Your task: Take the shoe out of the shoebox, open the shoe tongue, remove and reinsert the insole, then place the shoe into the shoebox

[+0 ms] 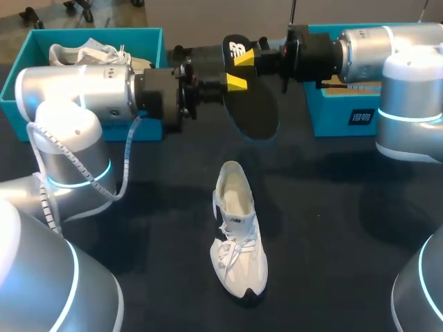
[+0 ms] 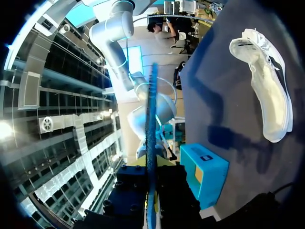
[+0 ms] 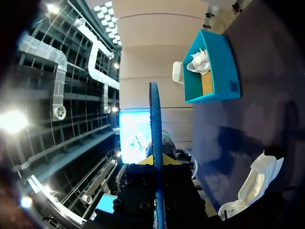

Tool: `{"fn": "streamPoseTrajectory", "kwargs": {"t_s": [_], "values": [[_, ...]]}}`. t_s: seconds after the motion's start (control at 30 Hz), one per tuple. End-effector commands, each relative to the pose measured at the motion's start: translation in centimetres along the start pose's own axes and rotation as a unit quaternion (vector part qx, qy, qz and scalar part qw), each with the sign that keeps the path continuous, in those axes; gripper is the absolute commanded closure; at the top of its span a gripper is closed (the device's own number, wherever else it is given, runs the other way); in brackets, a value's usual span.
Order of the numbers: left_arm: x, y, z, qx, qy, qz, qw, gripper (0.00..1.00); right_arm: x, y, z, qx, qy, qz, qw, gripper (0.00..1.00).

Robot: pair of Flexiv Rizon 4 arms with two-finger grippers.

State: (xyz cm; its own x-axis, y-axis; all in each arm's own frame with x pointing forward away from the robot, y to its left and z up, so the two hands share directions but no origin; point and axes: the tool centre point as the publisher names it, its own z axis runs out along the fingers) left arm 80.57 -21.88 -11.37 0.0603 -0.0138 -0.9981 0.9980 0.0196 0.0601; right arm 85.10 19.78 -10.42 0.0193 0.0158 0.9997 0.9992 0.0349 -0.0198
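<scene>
Dark matte table (image 1: 346,235) w/ soft shadows, even light

Dark surface (image 1: 332,228) with a white shoe (image 1: 237,232) lying near its centre, toe toward 6 o'clock. One teal shoebox (image 1: 154,48) stands at 10 o'clock, a second box (image 1: 342,117) at 2 o'clock.

My left arm (image 1: 76,97) and right arm (image 1: 408,69) are round and shiny silver, with glowing blue rings (image 1: 86,181). A thin white cable (image 1: 129,155) hangs off the left one. My left end effector (image 1: 237,83) and right end effector (image 1: 243,59) are black with yellow tips.
</scene>
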Motion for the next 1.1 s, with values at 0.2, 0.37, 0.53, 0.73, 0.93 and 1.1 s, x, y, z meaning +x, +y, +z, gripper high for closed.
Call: {"fn": "streamPoseTrajectory", "kwargs": {"t_s": [0.2,0.37,0.53,0.73,0.93,1.1], "values": [[0.0,-0.2,0.2,-0.001,-0.002,0.002,1.000,1.00,0.0,0.0,0.0,0.000,-0.001,0.000,1.000,1.00],[-0.1,-0.2,0.2,-0.002,0.002,0.005,1.000,1.00,0.0,0.0,0.0,-0.003,0.004,0.000,1.000,0.00],[0.3,-0.3,-1.4,-0.016,0.013,-0.009,1.000,1.00,-0.1,-0.5,-0.8,-0.015,0.002,-0.004,1.000,0.00],[0.9,-0.8,-4.1,-0.016,0.012,-0.070,0.997,1.00,-0.1,-1.4,-1.5,-0.024,0.005,-0.009,1.000,0.00],[0.7,-1.1,-6.2,-0.008,-0.003,-0.188,0.982,1.00,-0.3,-2.3,-2.6,-0.028,0.004,-0.012,1.000,0.00],[0.9,-1.0,-6.9,-0.016,0.006,-0.290,0.957,1.00,-0.4,-2.9,-3.5,-0.036,-0.002,-0.014,0.999,0.00]]}}
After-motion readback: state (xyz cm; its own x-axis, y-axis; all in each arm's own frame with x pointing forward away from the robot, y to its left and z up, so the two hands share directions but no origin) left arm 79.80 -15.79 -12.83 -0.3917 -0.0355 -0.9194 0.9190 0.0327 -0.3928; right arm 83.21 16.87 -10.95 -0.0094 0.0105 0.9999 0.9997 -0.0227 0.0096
